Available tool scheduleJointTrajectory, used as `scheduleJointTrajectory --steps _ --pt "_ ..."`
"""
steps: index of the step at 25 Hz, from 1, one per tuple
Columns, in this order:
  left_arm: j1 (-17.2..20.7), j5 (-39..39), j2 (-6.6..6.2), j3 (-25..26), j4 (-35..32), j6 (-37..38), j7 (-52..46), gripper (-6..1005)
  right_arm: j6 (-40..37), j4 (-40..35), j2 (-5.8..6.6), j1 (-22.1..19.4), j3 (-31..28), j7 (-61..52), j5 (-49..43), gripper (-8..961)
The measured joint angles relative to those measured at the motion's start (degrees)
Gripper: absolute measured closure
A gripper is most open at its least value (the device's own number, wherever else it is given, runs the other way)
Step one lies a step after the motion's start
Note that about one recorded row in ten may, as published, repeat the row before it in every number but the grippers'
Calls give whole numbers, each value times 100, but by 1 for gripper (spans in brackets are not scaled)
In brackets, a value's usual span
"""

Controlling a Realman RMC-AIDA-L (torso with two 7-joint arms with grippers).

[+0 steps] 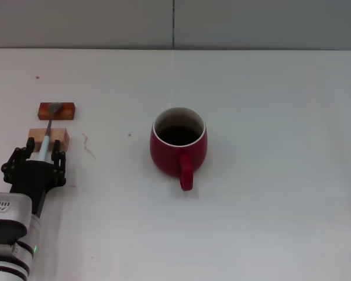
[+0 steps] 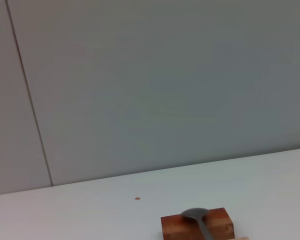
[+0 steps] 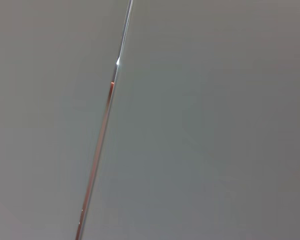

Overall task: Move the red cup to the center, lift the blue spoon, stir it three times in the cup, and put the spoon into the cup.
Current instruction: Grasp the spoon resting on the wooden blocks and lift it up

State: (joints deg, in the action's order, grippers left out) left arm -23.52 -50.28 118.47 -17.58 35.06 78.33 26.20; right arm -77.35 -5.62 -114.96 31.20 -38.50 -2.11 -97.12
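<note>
Table white, faintly speckled; grey panelled wall behind. Red cup central. Left gripper closed, fingers straddling blue spoon on wooden blocks.

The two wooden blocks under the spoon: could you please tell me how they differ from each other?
The far block is dark reddish-brown; the near block is pale tan. The far block carries the blue spoon's grey bowl, while the near block supports its light-blue handle. The near block lies next to the left gripper, the far block beyond it. Both are small and rectangular, lying flat on the white table.
</note>
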Motion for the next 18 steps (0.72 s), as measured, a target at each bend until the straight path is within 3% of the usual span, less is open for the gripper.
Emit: scheduleJointTrajectory --steps 18 --pt "-4 1 0 18 -9 -72 0 633 0 0 0 -5 0 0 0 305"
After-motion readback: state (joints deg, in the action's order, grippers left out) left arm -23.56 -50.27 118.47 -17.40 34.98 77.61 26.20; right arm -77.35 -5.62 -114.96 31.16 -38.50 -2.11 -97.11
